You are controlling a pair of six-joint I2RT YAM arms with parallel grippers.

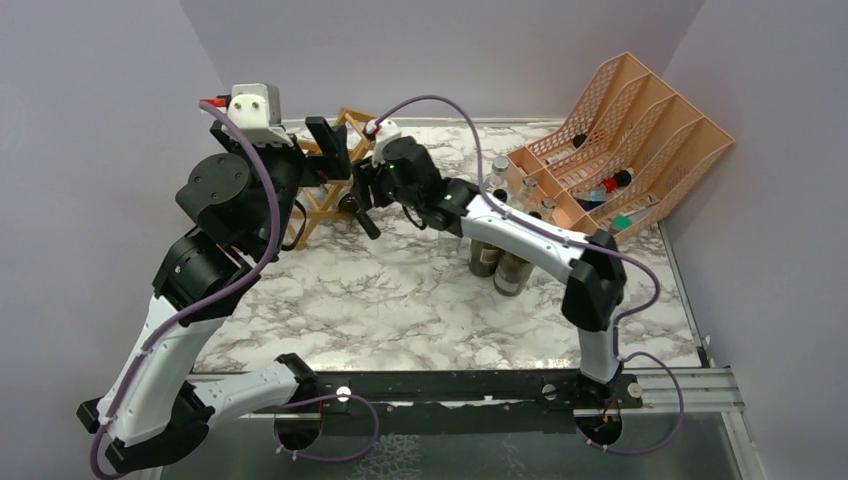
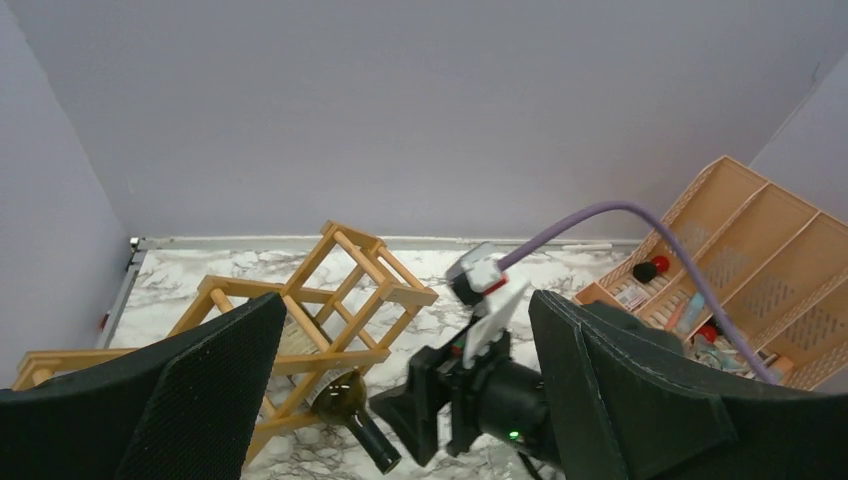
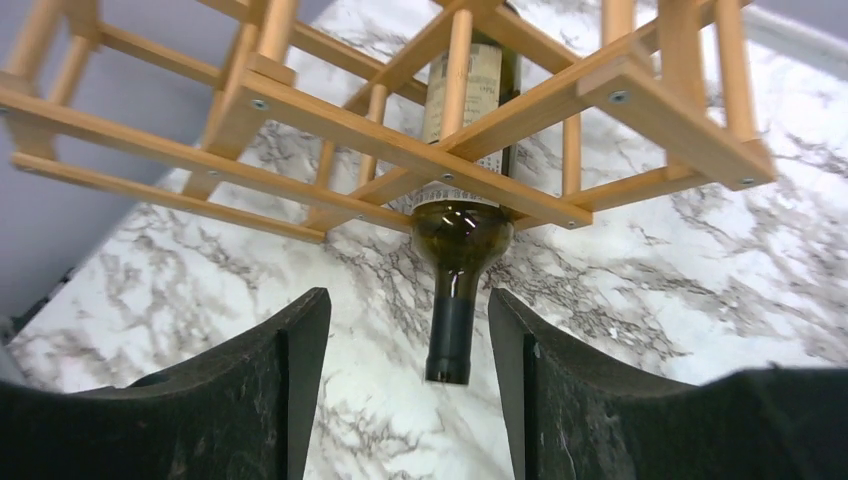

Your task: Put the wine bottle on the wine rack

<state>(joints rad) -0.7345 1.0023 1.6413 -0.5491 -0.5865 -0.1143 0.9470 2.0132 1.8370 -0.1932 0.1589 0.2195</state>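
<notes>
Dark-green wine bottle point(image 3: 458, 235) lies in wine rack point(image 3: 400, 150), neck toward parted, empty right gripper point(image 3: 405, 340).

From where I stand, the wine rack point(image 3: 400, 148) sits at the far left of the table point(image 1: 400, 300). The wine bottle point(image 3: 460, 235) lies in one of its lower cells, neck poking out toward the near right. The file organiser point(image 1: 640, 130) sits far right, with bottles point(image 1: 513, 272) just in front of it.
</notes>
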